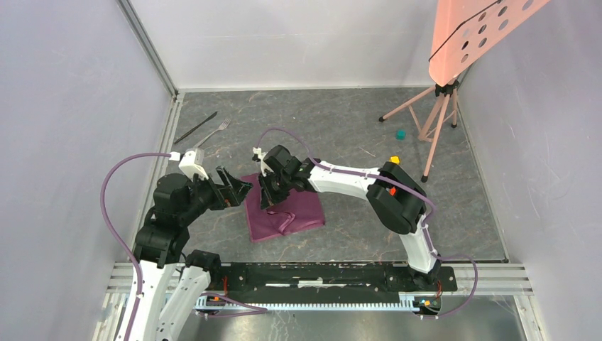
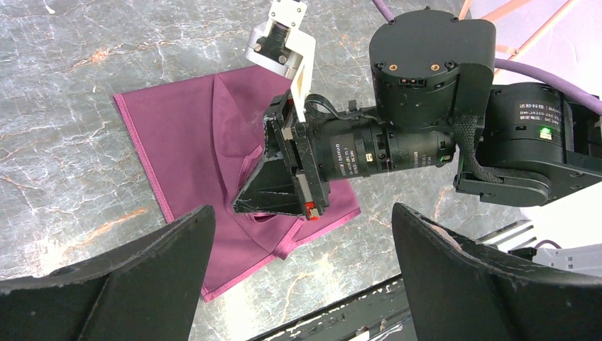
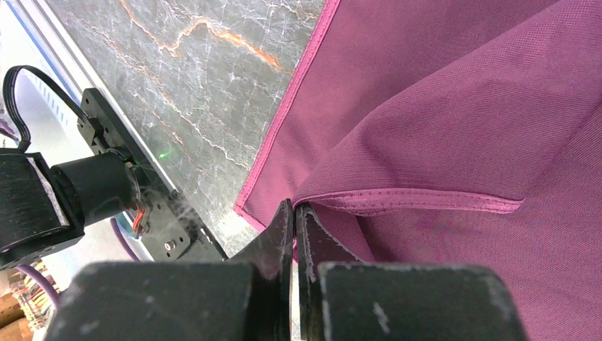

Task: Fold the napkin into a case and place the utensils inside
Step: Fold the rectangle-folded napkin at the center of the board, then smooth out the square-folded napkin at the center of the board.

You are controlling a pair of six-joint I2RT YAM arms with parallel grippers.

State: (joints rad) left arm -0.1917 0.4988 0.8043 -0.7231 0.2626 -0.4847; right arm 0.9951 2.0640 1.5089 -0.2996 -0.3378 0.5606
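Note:
The plum-purple napkin [image 1: 299, 211] lies partly folded on the marble table, with one flap lifted [image 2: 186, 135]. My right gripper [image 1: 269, 197] is over its left part, shut on a hemmed edge of the cloth [image 3: 426, 202]; its jaws pinch the hem together [image 3: 294, 208]. My left gripper [image 1: 240, 187] hovers just left of the napkin, open and holding nothing [image 2: 302, 284]. The right gripper [image 2: 275, 193] shows ahead of it in the left wrist view. The utensils lie far left at the back: the silver fork [image 1: 217, 131] and the dark knife [image 1: 196, 127].
A teal cube [image 1: 401, 133] and a yellow cube [image 1: 395, 159] sit at the back right, near a tripod [image 1: 439, 114] carrying a pink perforated board [image 1: 483, 28]. The black base rail [image 1: 319, 273] runs along the near edge. Walls close in both sides.

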